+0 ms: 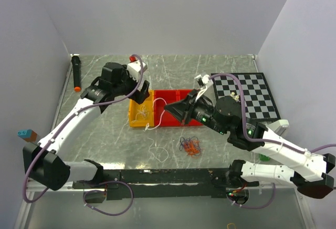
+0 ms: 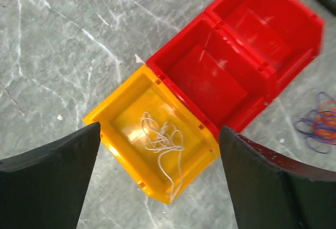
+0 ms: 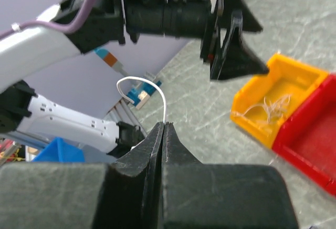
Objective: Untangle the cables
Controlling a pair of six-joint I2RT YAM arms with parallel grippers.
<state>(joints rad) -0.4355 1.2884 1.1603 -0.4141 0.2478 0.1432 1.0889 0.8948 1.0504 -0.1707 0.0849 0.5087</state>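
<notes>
A loose white cable (image 2: 163,139) lies in the yellow bin (image 2: 118,108). My left gripper (image 2: 158,128) hovers above that bin, open, with nothing between its fingers. It also shows in the top view as the left gripper (image 1: 139,95) over the yellow bin (image 1: 133,118). My right gripper (image 3: 164,126) is shut on a second white cable (image 3: 164,103), which curls up out of the tips. In the top view the right gripper (image 1: 168,106) is above the red bins, and its white cable (image 1: 156,147) trails down onto the table. A tangled orange and purple clump of cables (image 1: 190,146) lies on the table near the front.
Two red bins (image 1: 178,96) stand joined to the right of the yellow one. A chessboard (image 1: 247,95) lies at the back right. A black marker with an orange tip (image 1: 76,72) lies along the left wall. The arm bases and a black rail (image 1: 168,176) line the near edge.
</notes>
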